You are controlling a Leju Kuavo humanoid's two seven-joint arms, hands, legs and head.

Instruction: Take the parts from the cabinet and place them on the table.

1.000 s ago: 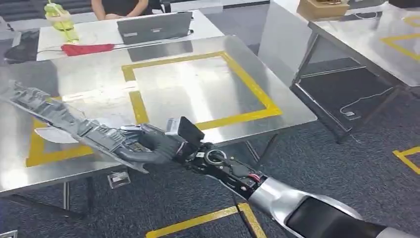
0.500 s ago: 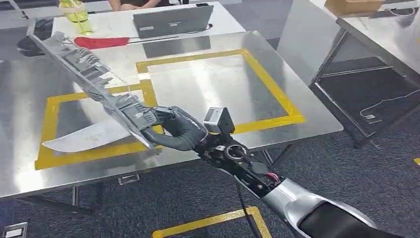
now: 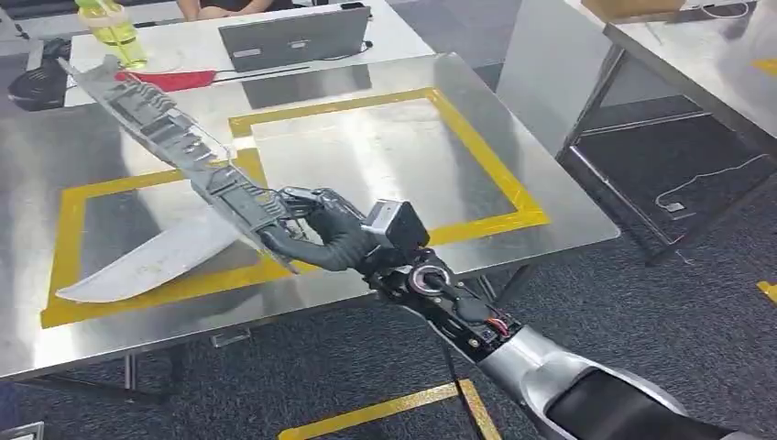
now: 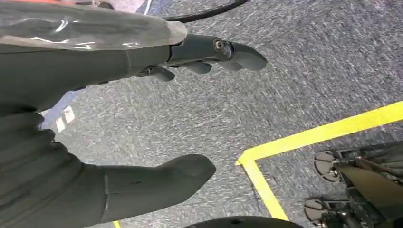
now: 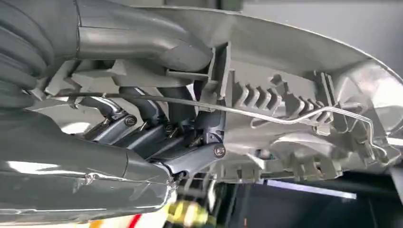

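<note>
Since a second ago the right hand [image 3: 316, 234] has swung its long grey part [image 3: 165, 137] up from low and flat; fingers wrap one end, the rest slanting above the steel table [image 3: 385, 165]. Left hand [image 4: 119, 114] hangs slack, fingers apart, holding nothing

A grey laptop [image 3: 295, 37], a green bottle [image 3: 112, 29] and a red cloth [image 3: 177, 80] lie on the far white table [image 3: 394, 32].

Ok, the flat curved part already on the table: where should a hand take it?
Probably the wide end of the curved part, coming from the table's near edge. It lies flat in the yellow frame, tapering to a thin tip at its other end. The right hand holds the long ribbed part over it.
</note>
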